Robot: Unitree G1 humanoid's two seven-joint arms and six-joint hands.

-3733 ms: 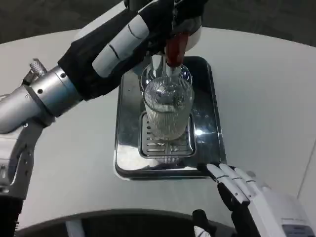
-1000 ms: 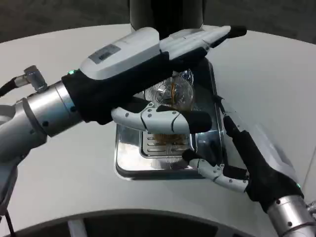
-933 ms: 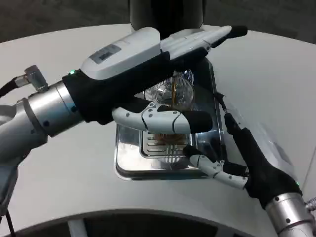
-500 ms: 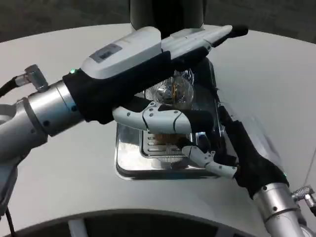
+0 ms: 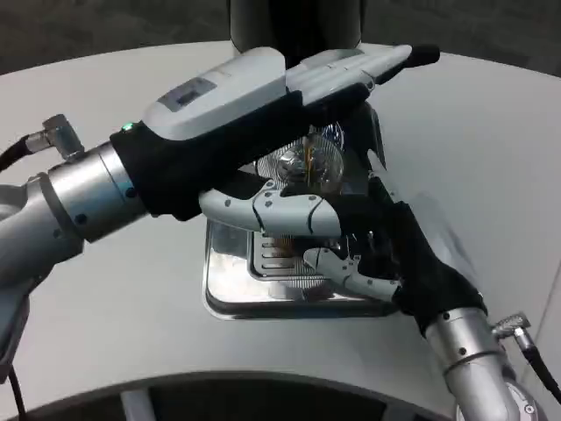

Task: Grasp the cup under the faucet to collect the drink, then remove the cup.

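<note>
Below the left hand, the right hand (image 5: 386,250) comes in from the lower right with its fingers (image 5: 346,267) open along the right side of the cup, over the slotted grate of the steel drip tray (image 5: 226,263); I honestly can't tell if it's touching the glass or just beside it, so can't say whether it has any hold. Closest to the camera, the left hand (image 5: 263,145) reaches across from the left, its thumb held well above the cup and its upper fingers stretched flat over the top, toward the dark dispenser (image 5: 294,26) at the back. That doesn't count as a real grip. The cup (image 5: 307,167) itself stands on the tray under the faucet, with a thin amber stream running into it. It looks like clear ribbed glass, so stiff, breakable, slick if wet, and getting heavier as it fills. I'd grab it around the middle of the ribbed wall and keep it upright. The white counter (image 5: 473,132) surrounds the tray.
</note>
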